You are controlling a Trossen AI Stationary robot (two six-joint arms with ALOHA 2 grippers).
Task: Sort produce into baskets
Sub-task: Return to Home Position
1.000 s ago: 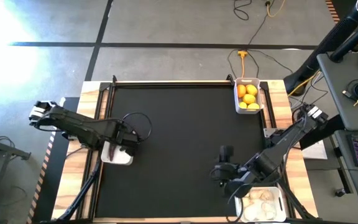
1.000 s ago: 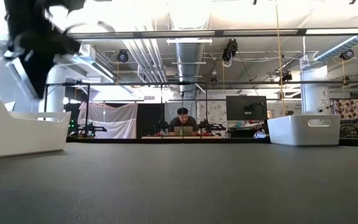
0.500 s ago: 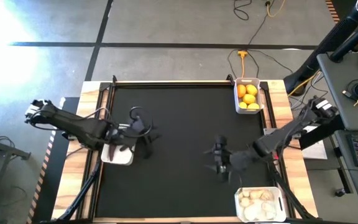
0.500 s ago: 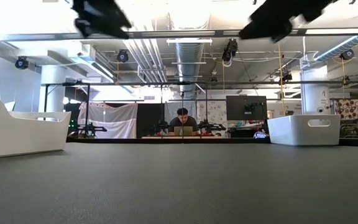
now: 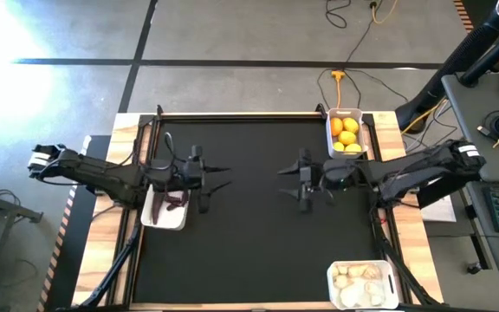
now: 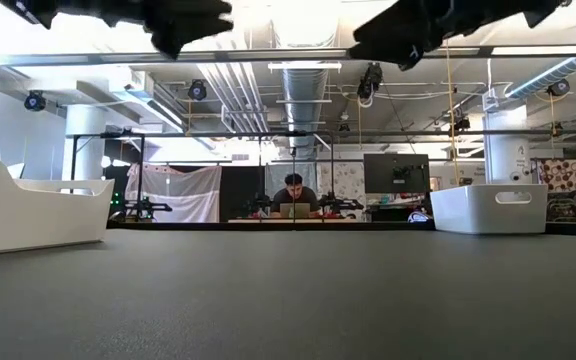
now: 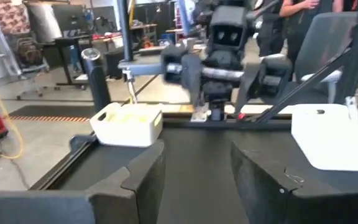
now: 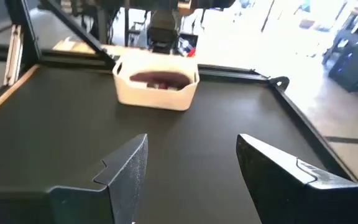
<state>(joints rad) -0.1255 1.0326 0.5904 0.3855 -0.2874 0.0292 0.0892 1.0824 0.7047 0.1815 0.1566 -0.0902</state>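
Three white baskets stand on the black mat. One at the far right (image 5: 347, 133) holds yellow-orange citrus. One at the near right corner (image 5: 364, 284) holds whitish bulbs. One at the left edge (image 5: 165, 208) holds dark purple vegetables (image 8: 157, 81). My left gripper (image 5: 211, 179) hangs open and empty above the mat, just right of the left basket, pointing level toward the right. My right gripper (image 5: 288, 182) hangs open and empty over the mat's middle, pointing left, so the two face each other. In the wrist views both stand open with nothing between the fingers: left (image 7: 197, 180), right (image 8: 194, 168).
The mat (image 5: 249, 251) lies bare between the baskets and under both grippers. A raised frame (image 5: 232, 114) runs along its far edge. A person sits at a desk (image 6: 293, 195) in the room behind. Cables (image 5: 340, 82) lie on the floor beyond the table.
My left gripper has risen from over the left basket, tipped up from pointing down to level and gone a little toward the table's middle. My right gripper has swung from beside the near-right basket toward the far edge and the middle, and now points left. Both have stayed open.
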